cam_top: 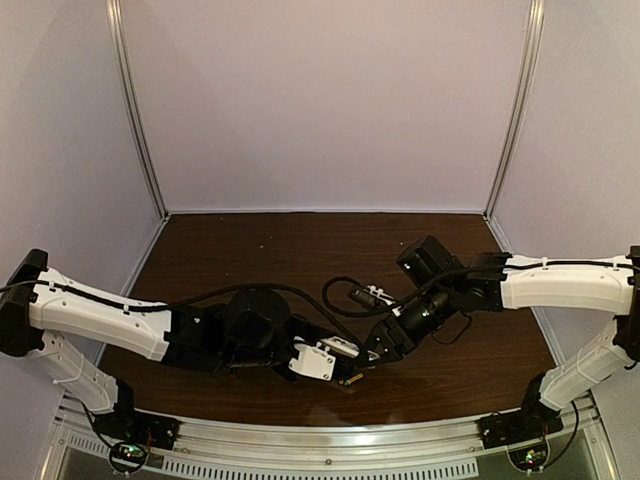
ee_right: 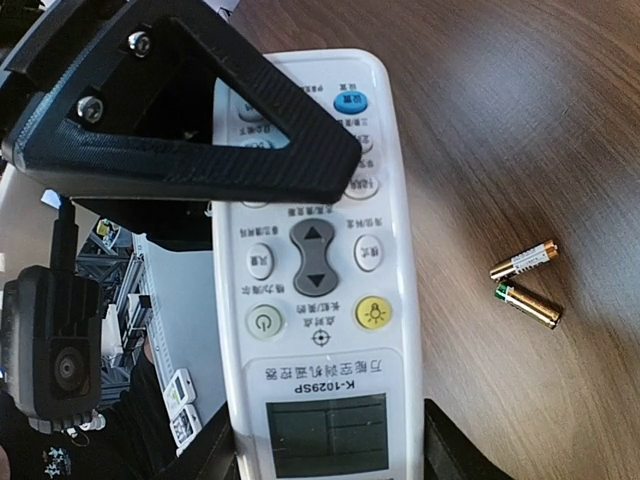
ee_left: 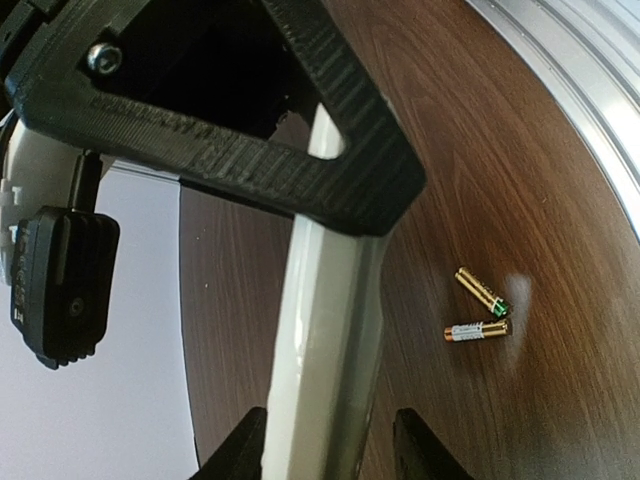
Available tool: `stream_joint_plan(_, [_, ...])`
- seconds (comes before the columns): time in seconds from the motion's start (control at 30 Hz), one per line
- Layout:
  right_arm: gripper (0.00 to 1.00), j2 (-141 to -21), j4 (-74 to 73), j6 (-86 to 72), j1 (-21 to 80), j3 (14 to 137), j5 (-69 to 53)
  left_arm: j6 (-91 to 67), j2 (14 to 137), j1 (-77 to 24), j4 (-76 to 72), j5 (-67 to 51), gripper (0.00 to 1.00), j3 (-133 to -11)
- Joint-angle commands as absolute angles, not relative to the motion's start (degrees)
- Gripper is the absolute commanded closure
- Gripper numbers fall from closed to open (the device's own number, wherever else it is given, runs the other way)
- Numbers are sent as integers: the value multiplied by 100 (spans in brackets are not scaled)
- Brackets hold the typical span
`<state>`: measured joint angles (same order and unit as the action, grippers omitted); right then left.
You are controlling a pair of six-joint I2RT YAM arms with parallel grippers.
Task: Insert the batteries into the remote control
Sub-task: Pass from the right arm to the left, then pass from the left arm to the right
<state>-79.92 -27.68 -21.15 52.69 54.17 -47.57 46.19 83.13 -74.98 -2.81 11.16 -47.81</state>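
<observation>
The white remote control is held above the table between both grippers. My right gripper is shut on its sides at the dark display end, button face towards the camera. My left gripper is closing on it across its thickness; there the remote shows edge-on. The left finger covers the upper buttons. Two gold batteries lie side by side on the wood to the right, also in the left wrist view. From above, the remote is at the front centre, the batteries just below it.
The brown wooden table is enclosed by pale walls with metal posts. A metal rail runs along the near edge, close to the batteries. The two arms meet at the front centre, with cables looping over the right arm.
</observation>
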Motion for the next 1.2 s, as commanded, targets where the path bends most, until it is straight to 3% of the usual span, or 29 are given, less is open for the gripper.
stream_joint_plan(0.0, [67,-8058,-2942,-1914,5346,5584,-4863,4618,8467,-7534,-273,1025,60,-4960])
stream_joint_plan(0.1, [65,-8052,-3010,-1848,5353,5659,-4898,4566,8503,-7535,-280,1034,66,-4999])
stream_joint_plan(0.17, [54,-7990,-3057,-1838,5350,5740,-4887,4511,8495,-7541,-309,1046,71,-4995])
stream_joint_plan(0.37, [36,-7754,-3081,-1806,5346,6041,-4710,4162,8311,-7537,-492,775,80,-4883])
stream_joint_plan(0.47, [20,-7637,-3119,-1758,5336,6172,-4549,3922,8211,-7538,-496,637,85,-4871])
stream_joint_plan(0.67, [2,-6774,-2800,-1738,5167,6507,-3329,3211,7718,-7506,-930,268,87,-4633])
stream_joint_plan(0.8, [0,-6110,-2136,-1829,5115,6409,-2870,2410,7283,-7194,-1086,-497,88,-4607])
stream_joint_plan(1.17, [2,-5530,-1407,-1478,5135,5842,-3509,598,6907,-6509,-1618,-2241,86,-4657])
